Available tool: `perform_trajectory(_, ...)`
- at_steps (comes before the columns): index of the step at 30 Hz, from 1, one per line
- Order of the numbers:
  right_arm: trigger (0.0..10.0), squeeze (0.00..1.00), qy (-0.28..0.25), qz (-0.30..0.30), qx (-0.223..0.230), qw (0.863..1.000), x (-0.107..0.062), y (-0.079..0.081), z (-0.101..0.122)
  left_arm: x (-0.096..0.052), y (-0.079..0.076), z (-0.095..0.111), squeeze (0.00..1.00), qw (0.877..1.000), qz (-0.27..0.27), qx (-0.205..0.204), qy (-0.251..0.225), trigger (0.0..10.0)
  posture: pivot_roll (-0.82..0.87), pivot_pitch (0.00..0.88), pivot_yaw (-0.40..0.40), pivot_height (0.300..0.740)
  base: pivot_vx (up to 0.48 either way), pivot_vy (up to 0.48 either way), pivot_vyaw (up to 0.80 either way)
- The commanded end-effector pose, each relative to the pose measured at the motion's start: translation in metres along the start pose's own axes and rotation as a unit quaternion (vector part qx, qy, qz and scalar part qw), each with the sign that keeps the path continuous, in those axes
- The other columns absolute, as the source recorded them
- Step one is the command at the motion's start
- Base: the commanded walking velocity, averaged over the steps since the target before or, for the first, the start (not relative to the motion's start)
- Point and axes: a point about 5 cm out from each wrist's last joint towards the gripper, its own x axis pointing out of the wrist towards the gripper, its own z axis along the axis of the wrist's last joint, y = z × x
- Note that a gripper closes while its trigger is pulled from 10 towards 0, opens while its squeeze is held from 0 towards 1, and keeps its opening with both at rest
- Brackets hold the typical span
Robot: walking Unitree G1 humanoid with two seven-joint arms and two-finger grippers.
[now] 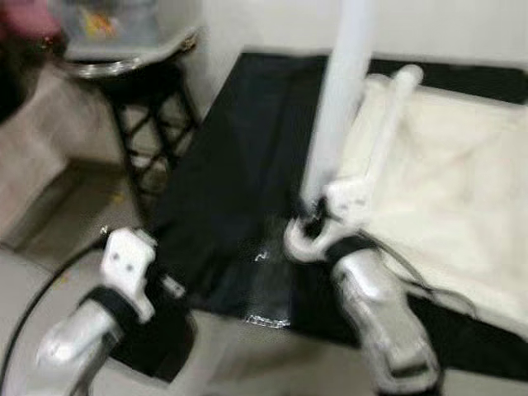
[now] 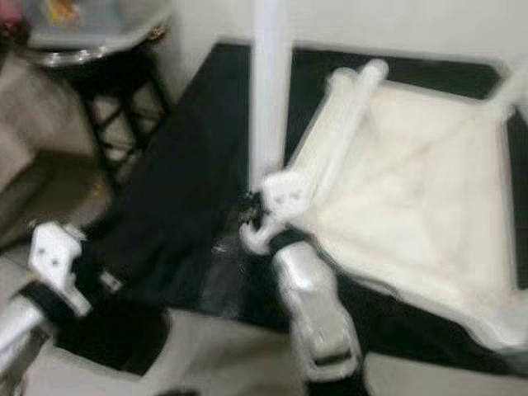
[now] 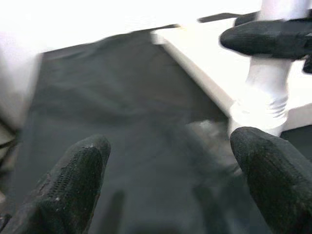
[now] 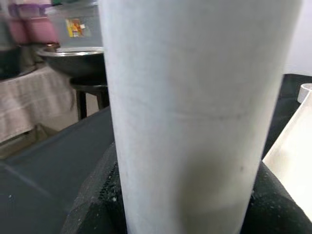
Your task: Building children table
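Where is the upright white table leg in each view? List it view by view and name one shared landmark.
Left eye view: white table leg upper centre, held low by the right end effector.
Right eye view: left of centre, upright.
Left wrist view: its threaded base near the white tabletop corner.
Right wrist view: close up between the fingers.
Shared landmark: black mat.

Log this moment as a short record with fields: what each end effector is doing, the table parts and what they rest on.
right end effector: shut on the white table leg, held upright at the tabletop's corner
left end effector: open, holding nothing, above the black mat
white tabletop: lies flat on the mat, another leg attached along its edge
nearby: black stand carrying a metal basin
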Motion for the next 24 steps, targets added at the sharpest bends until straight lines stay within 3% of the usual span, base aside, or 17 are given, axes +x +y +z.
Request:
perform_trajectory(1,10.0,0.00,0.100,-0.026,0.010,0.995,-0.008,-0.009,-0.039,-0.002,-0.002,-0.002,0.00,1.000,-0.006,-0.008,0.007,10.0,0.03,0.235,0.040,0.740,0.000,0.000,0.00)
perform_trajectory(9,10.0,0.00,0.096,-0.031,0.007,0.995,-0.006,-0.012,-0.038,0.007,-0.002,0.013,0.00,0.998,-0.024,-0.042,-0.032,10.0,0.03,0.232,0.037,0.740,0.000,0.000,0.00)
perform_trajectory(17,10.0,0.00,0.096,-0.020,0.007,0.995,-0.004,-0.009,-0.038,0.023,-0.003,0.049,0.00,0.987,-0.098,-0.074,-0.104,10.0,0.03,0.226,0.034,0.740,0.000,0.000,0.00)
perform_trajectory(18,10.0,0.00,0.096,-0.014,0.006,0.995,-0.003,-0.008,-0.038,0.027,-0.004,0.058,0.61,0.982,-0.123,-0.081,-0.119,10.0,0.03,0.222,0.032,0.740,0.000,0.000,0.00)
perform_trajectory(19,10.0,0.00,0.097,-0.008,0.004,0.995,-0.002,-0.006,-0.039,0.031,-0.005,0.068,1.00,0.975,-0.149,-0.090,-0.136,10.0,0.03,0.220,0.032,0.740,0.000,0.000,0.00)
perform_trajectory(23,10.0,0.00,0.097,-0.001,0.003,0.995,-0.001,-0.005,-0.039,0.035,-0.006,0.078,1.00,0.968,-0.174,-0.096,-0.153,10.0,0.03,0.216,0.034,0.740,0.000,0.000,0.00)
perform_trajectory(24,10.0,0.00,0.098,0.015,0.001,0.995,0.003,-0.002,-0.040,0.043,-0.006,0.095,1.00,0.950,-0.231,-0.113,-0.179,10.0,0.03,0.208,0.033,0.740,0.000,0.000,0.00)
